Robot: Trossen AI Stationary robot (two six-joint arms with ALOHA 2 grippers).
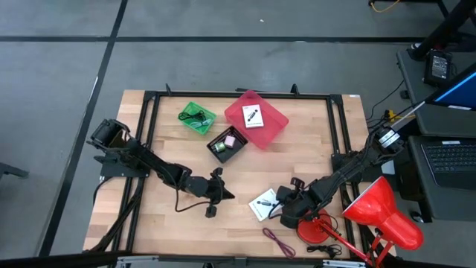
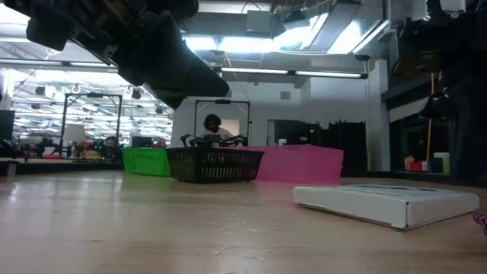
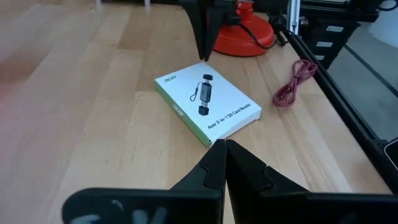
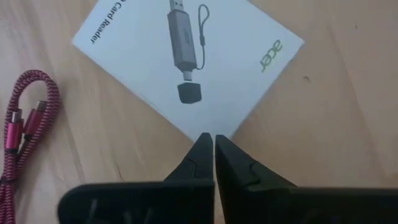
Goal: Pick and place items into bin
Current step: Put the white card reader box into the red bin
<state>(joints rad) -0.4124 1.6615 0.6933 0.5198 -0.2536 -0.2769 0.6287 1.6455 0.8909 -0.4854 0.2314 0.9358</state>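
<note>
A flat white card-reader box [image 3: 208, 102] with a green edge lies on the wood near the table's front, also seen in the high view [image 1: 264, 205]. A maroon cord [image 3: 294, 84] lies coiled beside it toward the front right. My right gripper [image 4: 208, 138] is shut, pointing steeply down at the box's corner nearest it. My left gripper [image 3: 225, 146] is shut, a short way to the box's left, aimed at it and touching nothing. A second white box [image 1: 253, 117] lies in the pink bin [image 1: 275, 123]. My right gripper has its shut fingertips [image 3: 204, 53] right at the corner of the white box [image 4: 205, 127], coming from above and slanting down. I cannot tell whether they touch the corner or stand just off it. The box lies flat on the table.
A green bin [image 1: 197, 117] and a black bin [image 1: 227, 144] holding a tiny pink cube [image 1: 230, 140] stand at the back. A red desk lamp [image 1: 383, 212] with its round base [image 3: 245, 31] stands front right. Black rails [image 1: 149, 126] frame the table. A person [image 2: 213, 125] sits far behind.
</note>
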